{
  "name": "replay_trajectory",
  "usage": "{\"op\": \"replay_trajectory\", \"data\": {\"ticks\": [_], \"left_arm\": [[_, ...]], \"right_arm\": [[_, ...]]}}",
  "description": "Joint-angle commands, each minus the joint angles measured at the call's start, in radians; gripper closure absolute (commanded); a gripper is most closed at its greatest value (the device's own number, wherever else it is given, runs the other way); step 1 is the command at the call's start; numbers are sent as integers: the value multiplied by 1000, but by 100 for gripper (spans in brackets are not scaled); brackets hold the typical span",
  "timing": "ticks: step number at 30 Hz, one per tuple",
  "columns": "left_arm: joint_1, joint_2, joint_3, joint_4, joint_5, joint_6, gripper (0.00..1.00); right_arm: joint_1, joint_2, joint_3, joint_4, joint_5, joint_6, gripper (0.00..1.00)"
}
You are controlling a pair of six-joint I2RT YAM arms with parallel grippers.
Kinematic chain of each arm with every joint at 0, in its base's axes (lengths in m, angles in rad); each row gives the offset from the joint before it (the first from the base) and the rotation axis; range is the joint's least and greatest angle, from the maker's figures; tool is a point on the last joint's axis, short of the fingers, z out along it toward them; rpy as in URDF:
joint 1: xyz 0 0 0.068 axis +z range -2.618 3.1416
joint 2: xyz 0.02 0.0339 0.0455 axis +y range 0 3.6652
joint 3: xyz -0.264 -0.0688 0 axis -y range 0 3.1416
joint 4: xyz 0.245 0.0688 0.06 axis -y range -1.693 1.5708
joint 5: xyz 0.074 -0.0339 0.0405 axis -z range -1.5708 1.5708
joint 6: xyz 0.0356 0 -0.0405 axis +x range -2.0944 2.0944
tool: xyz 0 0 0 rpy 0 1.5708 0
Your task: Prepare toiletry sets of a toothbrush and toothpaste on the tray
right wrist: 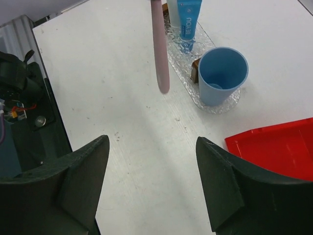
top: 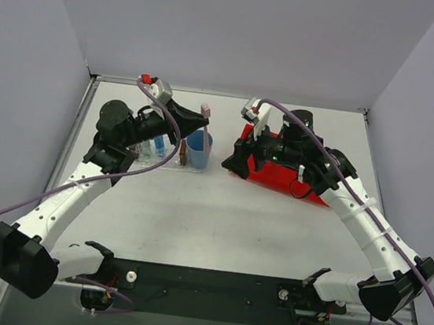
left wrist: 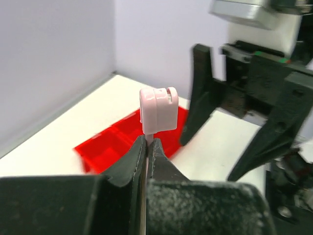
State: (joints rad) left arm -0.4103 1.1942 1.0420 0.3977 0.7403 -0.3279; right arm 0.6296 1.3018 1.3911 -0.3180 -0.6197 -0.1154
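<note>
The toothbrush (left wrist: 158,108) is gripped by its thin handle, head upward, in the left gripper (left wrist: 149,143), whose jaws are clenched tight on it. It is held in the air, roughly upright, over the far half of the table (top: 217,226), close to the blue cup (top: 198,151). From the right wrist view its pinkish shaft is seen hanging just beside the tray (right wrist: 182,61). Whether its lower end is directly over the cup cannot be told.

The right gripper (right wrist: 151,142) is seen released, its jaws spread wide with nothing between them, poised over bare table between the tray and the red bin (top: 282,178).

The tray is laid near the far edge, left of centre. In it, the blue toothpaste (right wrist: 188,17) and a white tube (right wrist: 172,9) are set side by side. A brown block (right wrist: 195,71) is wedged against the cup, which stands at the tray's right end.
</note>
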Motion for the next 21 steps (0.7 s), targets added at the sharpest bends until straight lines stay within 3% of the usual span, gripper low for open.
{"op": "replay_trajectory", "data": {"ticks": [1, 9, 21], "left_arm": [[50, -51, -46, -86, -208, 194, 100], [128, -71, -198, 30, -396, 277, 100], [174, 57, -335, 305, -490, 234, 100]], "right_arm": [[-14, -53, -33, 8, 61, -56, 34], [-109, -108, -108, 8, 63, -56, 35], [-188, -214, -254, 74, 48, -64, 36]]}}
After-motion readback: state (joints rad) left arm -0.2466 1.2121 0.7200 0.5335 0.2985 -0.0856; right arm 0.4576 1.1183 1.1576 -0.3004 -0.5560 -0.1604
